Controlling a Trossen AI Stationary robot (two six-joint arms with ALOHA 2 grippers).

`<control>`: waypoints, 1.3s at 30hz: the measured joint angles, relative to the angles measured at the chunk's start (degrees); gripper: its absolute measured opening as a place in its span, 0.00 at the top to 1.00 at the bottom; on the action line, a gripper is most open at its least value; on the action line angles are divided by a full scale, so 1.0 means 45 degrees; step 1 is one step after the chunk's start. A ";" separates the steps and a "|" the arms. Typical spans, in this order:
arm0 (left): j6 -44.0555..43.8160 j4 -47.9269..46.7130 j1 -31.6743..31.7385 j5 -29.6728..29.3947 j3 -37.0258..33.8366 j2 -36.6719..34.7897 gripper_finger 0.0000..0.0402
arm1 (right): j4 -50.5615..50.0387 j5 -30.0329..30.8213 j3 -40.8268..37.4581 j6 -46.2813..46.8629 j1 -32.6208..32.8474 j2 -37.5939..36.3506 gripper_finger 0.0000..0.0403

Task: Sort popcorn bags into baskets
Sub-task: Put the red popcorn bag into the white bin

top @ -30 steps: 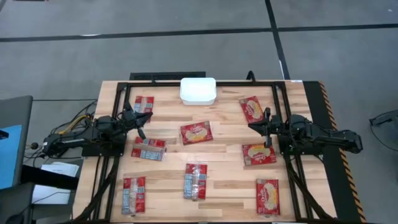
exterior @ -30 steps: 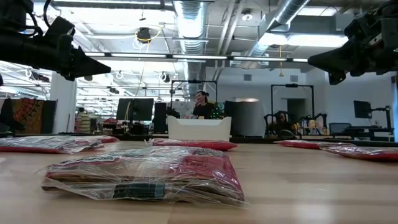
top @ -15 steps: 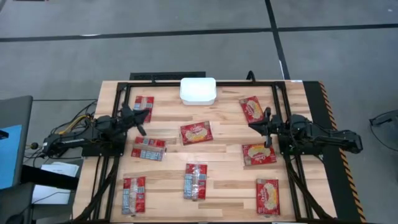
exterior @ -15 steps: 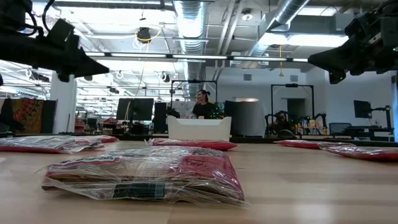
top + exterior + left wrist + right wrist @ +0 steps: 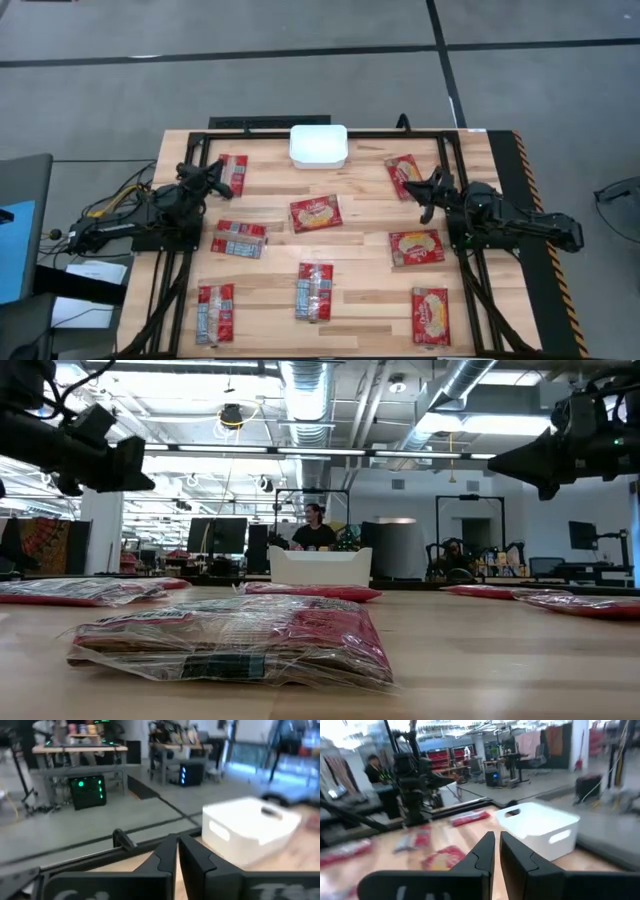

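Note:
Several red popcorn bags lie flat on the wooden table, among them one at the far left (image 5: 232, 172), one in the middle (image 5: 316, 213), one at the far right (image 5: 405, 175) and one close to the low camera (image 5: 230, 640). The white basket (image 5: 319, 145) stands at the middle of the far edge, and both wrist views show it (image 5: 250, 827) (image 5: 540, 827). My left gripper (image 5: 218, 172) hovers shut above the table's left side, beside the far-left bag. My right gripper (image 5: 420, 190) hovers slightly open above the right side, near the far-right bag. Neither holds anything.
A black metal frame (image 5: 300, 133) runs around the table's work area. Cables (image 5: 110, 210) trail off the left edge, and black-and-yellow tape (image 5: 540, 230) marks the right edge. A person (image 5: 313, 530) shows in the room behind the basket.
My left gripper has turned partway toward the far edge, ending beside the far-left bag. My right gripper has turned a little toward the far edge and the basket. The bags have not moved.

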 joint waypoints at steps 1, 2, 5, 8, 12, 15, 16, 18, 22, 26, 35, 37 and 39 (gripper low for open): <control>0.0219 -0.0250 -0.0002 0.0109 0.0002 0.0000 0.95 | -0.0013 0.0108 -0.0004 -0.0263 -0.0078 0.0000 0.86; 0.0376 -0.0531 -0.0010 0.0122 0.0021 -0.0002 0.93 | 0.0023 0.0391 0.0000 -0.0456 -0.0166 0.0000 0.86; 0.0851 -0.0582 -0.0024 -0.0077 0.0044 0.0174 0.87 | 0.0684 0.2238 -0.0005 -0.0523 -0.0532 0.0000 0.86; 0.0521 -0.0616 -0.0024 -0.0016 0.0052 0.0189 0.80 | 0.0801 0.4192 0.0130 0.1564 -0.0962 -0.0009 0.86; 0.0886 -0.0611 -0.0024 0.0232 0.0058 0.0407 0.69 | -0.0239 0.3884 0.0529 0.3119 -0.1375 0.0036 0.86; 0.0523 -0.0607 -0.0024 0.0620 0.0063 0.0596 0.60 | -0.0411 0.3903 0.0372 0.3702 -0.1440 0.0569 0.86; 0.0519 -0.0597 -0.0024 0.0919 0.0068 0.0680 0.57 | -0.0355 0.3923 0.0331 0.3660 -0.1442 0.0823 0.86; 0.0523 -0.0573 -0.0024 0.1670 0.0076 0.0880 0.51 | -0.0044 0.4050 0.0289 0.3243 -0.1532 0.1382 0.86; 0.0107 -0.0746 -0.0024 0.2859 0.0187 0.1647 0.44 | 0.1697 0.3799 0.0292 0.2403 -0.1877 0.2426 0.79; -0.0456 -0.0678 -0.0024 0.3260 0.0557 0.2816 0.41 | 0.3136 0.2666 0.0306 0.2373 -0.1869 0.3430 0.66; -0.0333 -0.0573 -0.0024 0.3463 0.1546 0.5023 0.42 | -0.0715 0.3374 0.1895 0.5125 -0.1760 0.5902 0.44; -0.0142 -0.0847 -0.0029 0.3661 0.1618 0.5278 0.42 | -0.1804 0.3341 0.2549 0.5653 -0.1759 0.6491 0.44; -0.0389 -0.1749 -0.0021 0.4071 0.1833 0.5527 0.42 | -0.2385 0.3316 0.3024 0.5825 -0.1691 0.7005 0.44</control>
